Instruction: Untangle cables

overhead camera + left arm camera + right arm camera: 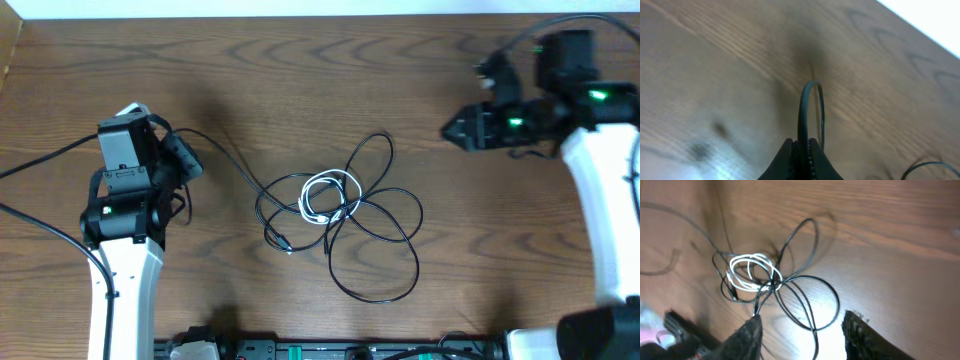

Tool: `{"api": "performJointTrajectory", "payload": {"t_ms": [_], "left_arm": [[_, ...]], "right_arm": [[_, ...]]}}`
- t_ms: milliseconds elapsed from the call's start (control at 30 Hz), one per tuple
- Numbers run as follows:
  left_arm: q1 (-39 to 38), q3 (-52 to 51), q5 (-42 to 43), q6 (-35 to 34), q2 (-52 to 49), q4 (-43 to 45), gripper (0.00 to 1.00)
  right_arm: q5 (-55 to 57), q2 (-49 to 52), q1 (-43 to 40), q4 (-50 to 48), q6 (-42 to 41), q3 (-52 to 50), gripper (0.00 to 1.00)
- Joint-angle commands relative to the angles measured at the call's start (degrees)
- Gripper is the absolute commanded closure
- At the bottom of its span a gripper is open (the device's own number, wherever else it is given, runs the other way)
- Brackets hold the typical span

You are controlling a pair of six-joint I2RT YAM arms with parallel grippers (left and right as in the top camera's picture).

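Note:
A tangle of thin black cables (pixel 360 215) with a short white cable (pixel 325 195) coiled in it lies at the table's middle. One black strand (pixel 225 155) runs from the tangle left to my left gripper (pixel 190 160), which is shut on it; in the left wrist view the black cable (pixel 807 107) arches up from between the fingers (pixel 802 145). My right gripper (pixel 458 128) is open and empty at the far right, above the table. In the right wrist view its fingers (pixel 802 325) frame the black loops (pixel 805 300) and the white coil (pixel 747 272).
The wooden table (pixel 300 80) ends at a pale far edge. Thick arm cables (pixel 40 160) trail at the left. A dark rail (pixel 330 350) with fittings runs along the near edge. Both white arm bodies stand at the left (pixel 125 280) and right (pixel 605 200).

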State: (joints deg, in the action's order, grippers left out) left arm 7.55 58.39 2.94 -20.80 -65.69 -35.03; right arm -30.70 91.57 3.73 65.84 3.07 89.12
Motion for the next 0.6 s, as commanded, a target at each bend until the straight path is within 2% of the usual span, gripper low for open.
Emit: {"api": "performJointTrajectory", "payload": {"t_ms": [0,33,233,400,567], "left_arm": [[0.0,0.7,-2.1,0.8,-1.0,-2.1,0.93],[0.0,0.7,-2.0,0.8,-1.4,-3.3,0.93],[0.0,0.7,1.8,0.6,-3.8,-8.2,0.93],[-0.5,0.7,6.6,0.6,-6.8,-9.4,0.92],[-2.8,0.7,6.7,0.7,-7.9,-9.4,0.93]], "right_arm": [[-2.3,4.9,6.6,-1.9,6.0,-0.4,0.41],[-2.2,6.6,8.6,-3.1,7.7,-0.4,0.36],[-1.7,14.3,16.0,-7.7,14.9,-0.4,0.31],[6.6,21.0,21.8,-11.0,15.0,-0.4,0.33],[8.5,25.0,25.3,-12.4,15.0,-0.4,0.36]]}}
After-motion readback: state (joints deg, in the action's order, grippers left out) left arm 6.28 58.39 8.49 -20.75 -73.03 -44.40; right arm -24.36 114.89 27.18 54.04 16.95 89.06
